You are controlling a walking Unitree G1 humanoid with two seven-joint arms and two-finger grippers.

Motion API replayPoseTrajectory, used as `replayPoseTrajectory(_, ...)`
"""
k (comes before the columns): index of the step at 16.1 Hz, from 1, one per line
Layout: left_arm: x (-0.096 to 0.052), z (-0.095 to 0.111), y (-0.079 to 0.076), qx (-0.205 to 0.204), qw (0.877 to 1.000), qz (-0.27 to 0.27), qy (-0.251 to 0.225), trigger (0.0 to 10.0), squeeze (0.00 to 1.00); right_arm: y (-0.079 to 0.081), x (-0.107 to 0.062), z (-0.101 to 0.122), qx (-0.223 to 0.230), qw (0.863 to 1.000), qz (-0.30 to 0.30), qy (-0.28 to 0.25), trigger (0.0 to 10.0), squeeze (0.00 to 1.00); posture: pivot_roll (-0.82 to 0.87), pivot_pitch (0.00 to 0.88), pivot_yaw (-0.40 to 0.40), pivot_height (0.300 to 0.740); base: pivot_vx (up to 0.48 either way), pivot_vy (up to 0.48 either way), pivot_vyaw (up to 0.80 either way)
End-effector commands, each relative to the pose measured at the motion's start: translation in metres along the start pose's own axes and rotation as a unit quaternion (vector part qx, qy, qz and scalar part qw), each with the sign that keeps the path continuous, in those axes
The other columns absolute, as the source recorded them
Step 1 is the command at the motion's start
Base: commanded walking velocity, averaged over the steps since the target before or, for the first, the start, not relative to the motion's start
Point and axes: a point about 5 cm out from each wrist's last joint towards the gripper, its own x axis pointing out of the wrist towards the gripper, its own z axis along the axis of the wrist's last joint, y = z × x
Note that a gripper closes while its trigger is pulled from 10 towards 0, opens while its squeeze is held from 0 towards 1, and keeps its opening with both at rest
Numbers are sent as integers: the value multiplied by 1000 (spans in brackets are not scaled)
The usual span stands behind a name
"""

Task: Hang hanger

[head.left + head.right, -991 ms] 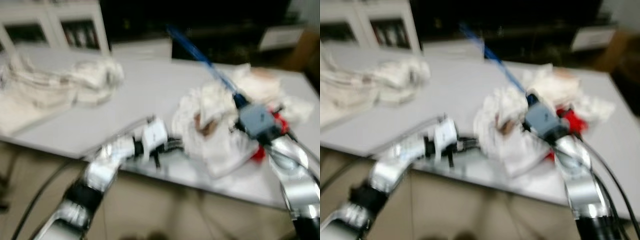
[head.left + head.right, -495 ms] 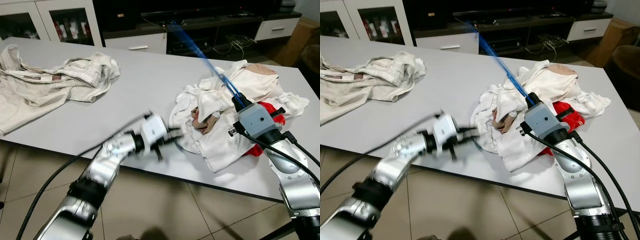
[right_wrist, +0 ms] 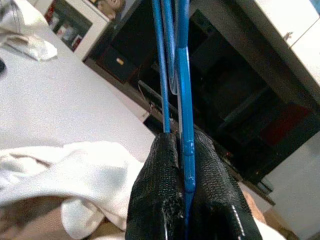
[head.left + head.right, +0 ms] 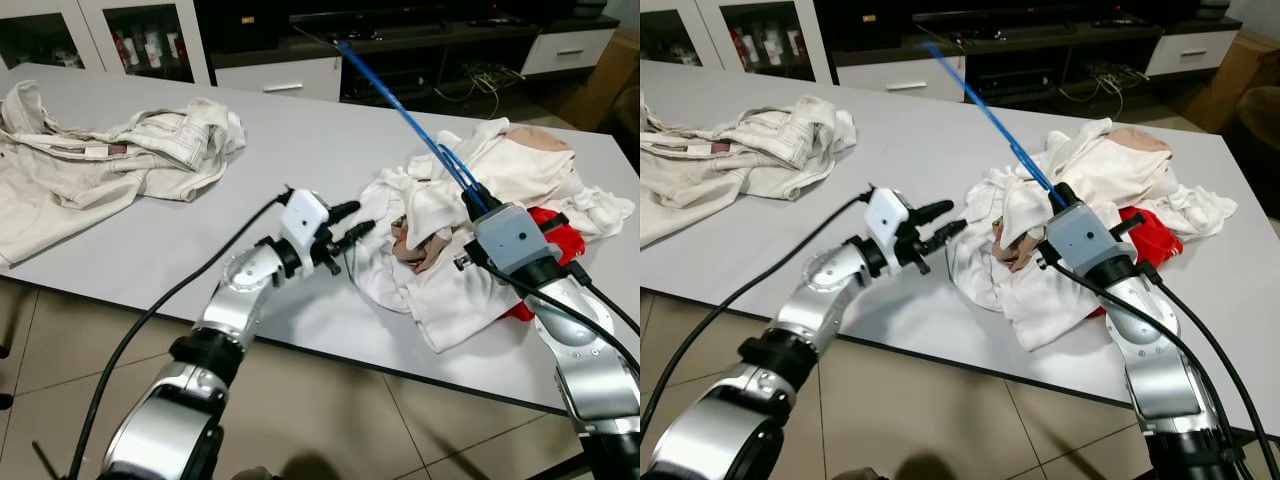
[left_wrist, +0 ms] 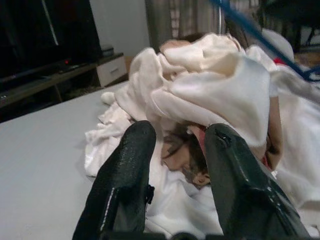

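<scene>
A blue hanger (image 4: 400, 100) sticks up and away over the grey table (image 4: 290, 150), and my right gripper (image 3: 181, 175) is shut on its lower end (image 4: 468, 196). Below it lies a heap of white and beige clothes (image 4: 450, 240) with a red piece (image 4: 550, 245) at its right side. My left gripper (image 4: 352, 222) hovers open just above the table, its fingers (image 5: 129, 175) pointing at the heap's left edge (image 5: 200, 100) a short way off, with nothing between them.
A second pile of cream clothes (image 4: 110, 160) lies at the table's far left. Dark TV cabinets and white drawers (image 4: 270, 75) stand behind the table. Tiled floor (image 4: 330, 420) runs along the near edge. Black cables trail from both arms.
My left arm has lifted and reached further over the table toward the clothes heap. The camera has steadied after the blur. The right gripper still holds the hanger in about the same place.
</scene>
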Motion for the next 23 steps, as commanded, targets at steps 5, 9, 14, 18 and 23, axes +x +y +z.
replayPoseTrajectory(5,4,-18,-8,25,996,-39,71,10000,0,1,-13,5,0,1000,-1,11,10000,0,-64,57,43,723,0,0,0)
replayPoseTrajectory(9,1,-48,-19,51,979,-52,192,10000,0,-2,-17,8,-3,1000,-2,16,10000,0,-87,60,41,723,0,0,0)
replayPoseTrajectory(14,2,-53,-15,30,977,-2,211,0,0,-3,-13,11,-5,1000,1,15,10000,0,-80,54,22,723,0,0,0)
replayPoseTrajectory(18,-6,-56,-8,21,977,17,211,0,0,0,-10,12,-2,1000,5,13,10000,0,-66,53,15,723,0,0,0)
replayPoseTrajectory(23,-15,-49,11,19,979,63,191,0,0,-2,-7,12,-3,1000,2,10,10000,0,-62,40,12,723,0,0,0)
